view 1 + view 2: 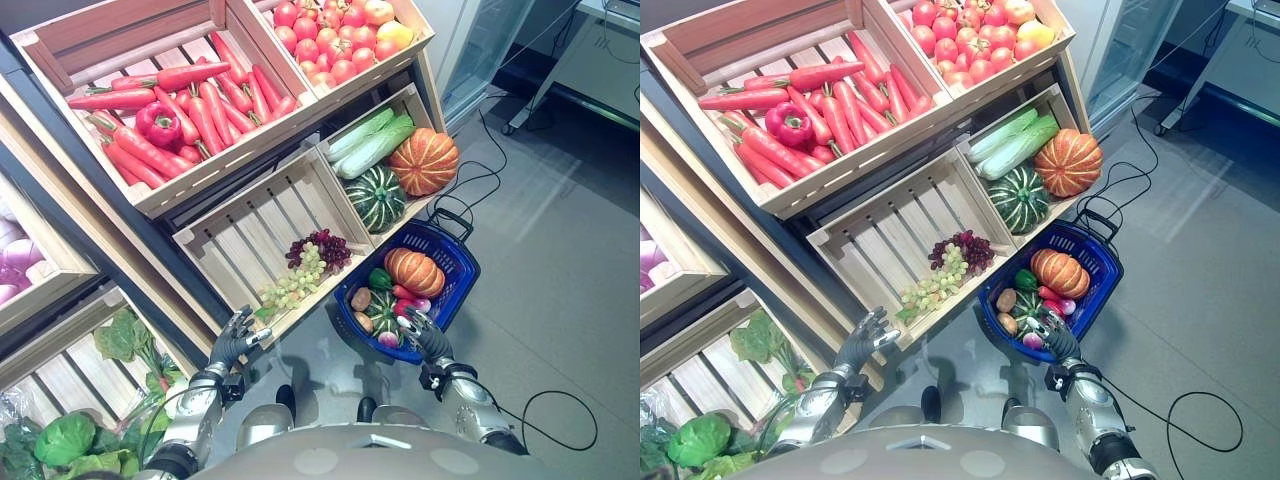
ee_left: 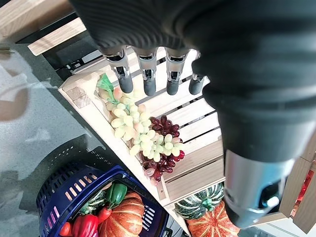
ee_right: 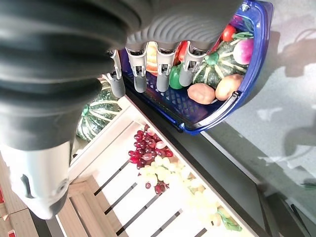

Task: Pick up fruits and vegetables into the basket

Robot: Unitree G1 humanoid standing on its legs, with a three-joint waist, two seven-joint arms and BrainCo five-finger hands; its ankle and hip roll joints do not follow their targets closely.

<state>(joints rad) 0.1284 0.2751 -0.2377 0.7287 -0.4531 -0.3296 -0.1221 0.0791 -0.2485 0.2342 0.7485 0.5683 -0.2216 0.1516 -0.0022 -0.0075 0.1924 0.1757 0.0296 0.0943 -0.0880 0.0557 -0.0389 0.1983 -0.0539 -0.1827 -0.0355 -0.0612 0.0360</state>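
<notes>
— The left robot hand (image 1: 238, 340) is spread near the grapes (image 1: 292, 287); the right robot hand (image 1: 424, 335), also spread, hovers over the basket (image 1: 462, 262).
— A bad grip could tear the bunch, I think.

Two orange pumpkins (image 1: 424, 161) (image 1: 413, 271), two grape bunches (image 1: 295, 284) (image 1: 323, 248), one blue basket (image 1: 456, 262) and two red peppers (image 1: 159, 125) are counted.

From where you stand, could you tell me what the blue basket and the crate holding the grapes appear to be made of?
The blue basket looks like glossy moulded plastic: its walls are a regular open lattice with a smooth rim. The crate looks like pale unfinished wood: separate slats with visible grain and gaps between them. The grapes look waxy and uniform, possibly artificial, though that stays uncertain.
</notes>
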